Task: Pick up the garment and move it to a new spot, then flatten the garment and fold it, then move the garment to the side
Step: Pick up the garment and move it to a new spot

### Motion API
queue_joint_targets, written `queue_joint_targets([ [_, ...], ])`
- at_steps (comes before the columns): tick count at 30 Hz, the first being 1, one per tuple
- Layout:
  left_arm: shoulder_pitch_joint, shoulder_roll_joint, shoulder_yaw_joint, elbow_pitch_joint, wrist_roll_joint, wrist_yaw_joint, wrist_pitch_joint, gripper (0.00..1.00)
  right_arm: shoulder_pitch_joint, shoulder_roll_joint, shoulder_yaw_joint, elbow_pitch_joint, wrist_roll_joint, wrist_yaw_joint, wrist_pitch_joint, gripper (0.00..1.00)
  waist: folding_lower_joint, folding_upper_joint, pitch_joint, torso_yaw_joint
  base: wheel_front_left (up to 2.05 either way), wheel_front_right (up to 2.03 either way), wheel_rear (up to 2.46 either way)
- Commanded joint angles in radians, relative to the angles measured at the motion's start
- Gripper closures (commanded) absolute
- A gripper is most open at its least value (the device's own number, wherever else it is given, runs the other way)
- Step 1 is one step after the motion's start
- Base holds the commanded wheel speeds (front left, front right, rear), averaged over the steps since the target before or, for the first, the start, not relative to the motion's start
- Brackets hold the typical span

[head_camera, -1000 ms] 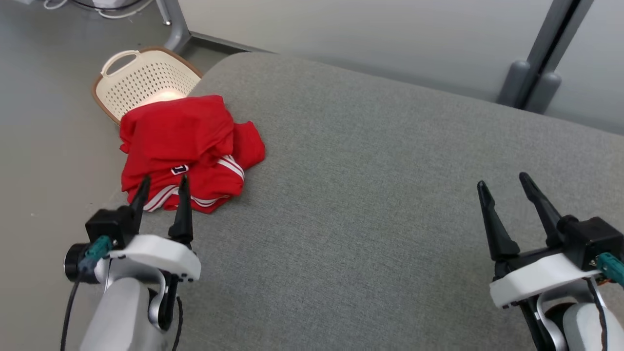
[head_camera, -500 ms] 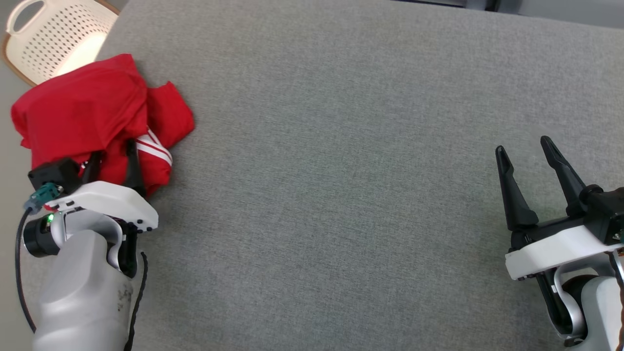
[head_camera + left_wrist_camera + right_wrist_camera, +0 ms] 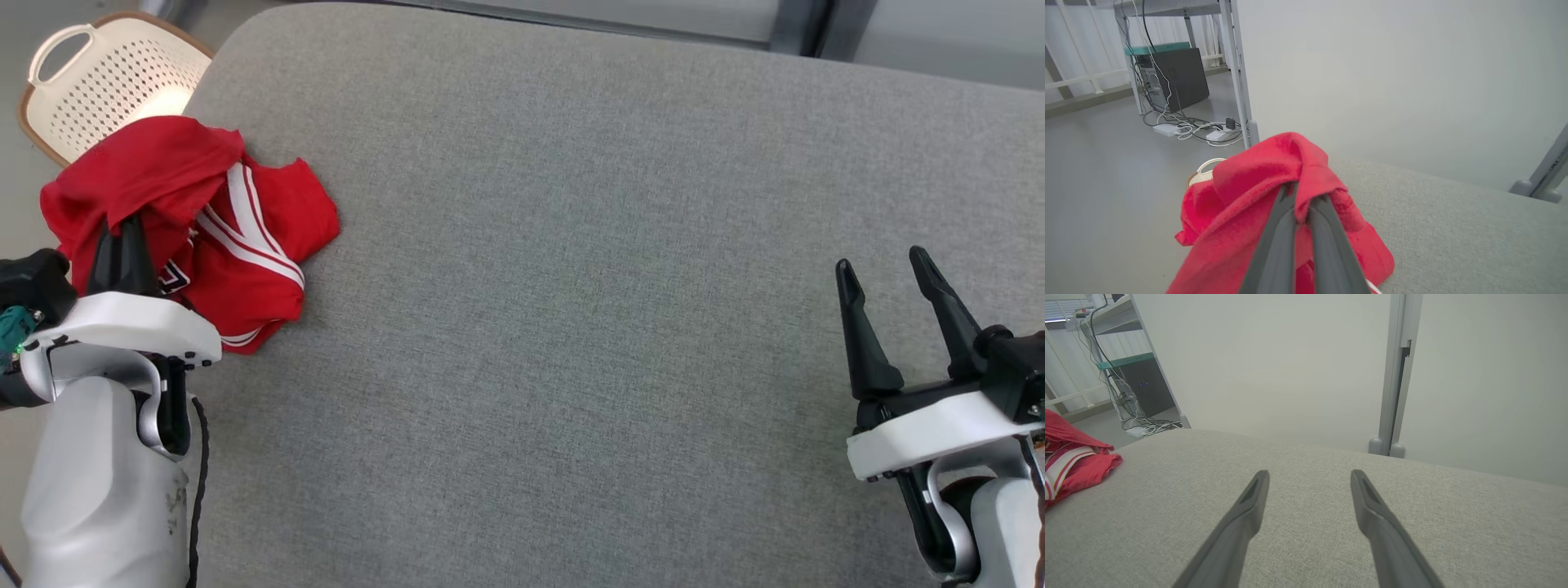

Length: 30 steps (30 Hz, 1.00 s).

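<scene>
Along the far-left corner of a grey padded surface (image 3: 571, 245), which takes up most of the head view, lies the item under task. The surface's rounded corner borders a bare grey floor (image 3: 12, 188).

The garment (image 3: 286, 208) is red with white stripes. It sits bunched at that corner, with one part drawn up into a peak and its outer edge overhanging the surface's rim.

A cream perforated basket (image 3: 106, 77) with a loop handle stands on the floor just beyond the garment. Whether the cloth touches it cannot be determined.

The left gripper (image 3: 118, 233) is at the near side of the bunch. Its fingers (image 3: 1274, 245) are drawn together on a fold of the red cloth, which drapes over both tips in the left wrist view.

The right gripper (image 3: 878, 259) is at the near right, well apart from the garment. Its fingers are spread wide with nothing between them. It is not in contact with the surface.
</scene>
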State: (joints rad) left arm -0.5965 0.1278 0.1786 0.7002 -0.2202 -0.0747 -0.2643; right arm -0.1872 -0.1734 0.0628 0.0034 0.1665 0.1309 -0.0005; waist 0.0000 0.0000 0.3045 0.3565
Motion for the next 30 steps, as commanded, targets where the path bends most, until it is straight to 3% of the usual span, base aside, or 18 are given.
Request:
queue_joint_targets([
  [1,0.027,-0.004,0.005,-0.044,0.016,0.005,0.000,1.00,0.013,0.005,-0.006,0.005,0.008,0.000,-0.011,0.00,0.0000,0.0000,-0.042,0.001,0.00,0.00,0.00],
  [9,0.189,-0.041,-0.048,-0.340,0.085,-0.012,0.000,1.00,0.073,0.040,-0.013,0.030,0.015,0.000,-0.030,0.00,0.0000,0.0000,-0.160,-0.020,0.00,0.00,0.00],
  [16,0.298,-0.066,-0.167,-0.479,0.092,-0.027,0.018,1.00,0.108,0.064,-0.019,0.028,0.015,0.000,-0.032,0.00,0.0000,0.0000,-0.210,-0.075,0.00,0.00,0.00],
  [21,0.355,-0.073,-0.308,-0.516,0.063,-0.040,0.082,1.00,0.120,0.076,-0.008,0.031,0.025,0.000,-0.035,0.00,0.0000,0.0000,-0.226,-0.167,0.00,0.00,0.00],
  [30,0.257,-0.075,-0.616,-0.472,-0.042,-0.041,0.111,1.00,0.076,0.090,0.018,0.038,0.035,0.000,-0.052,0.00,0.0000,0.0000,-0.147,-0.429,0.00,0.00,0.00],
])
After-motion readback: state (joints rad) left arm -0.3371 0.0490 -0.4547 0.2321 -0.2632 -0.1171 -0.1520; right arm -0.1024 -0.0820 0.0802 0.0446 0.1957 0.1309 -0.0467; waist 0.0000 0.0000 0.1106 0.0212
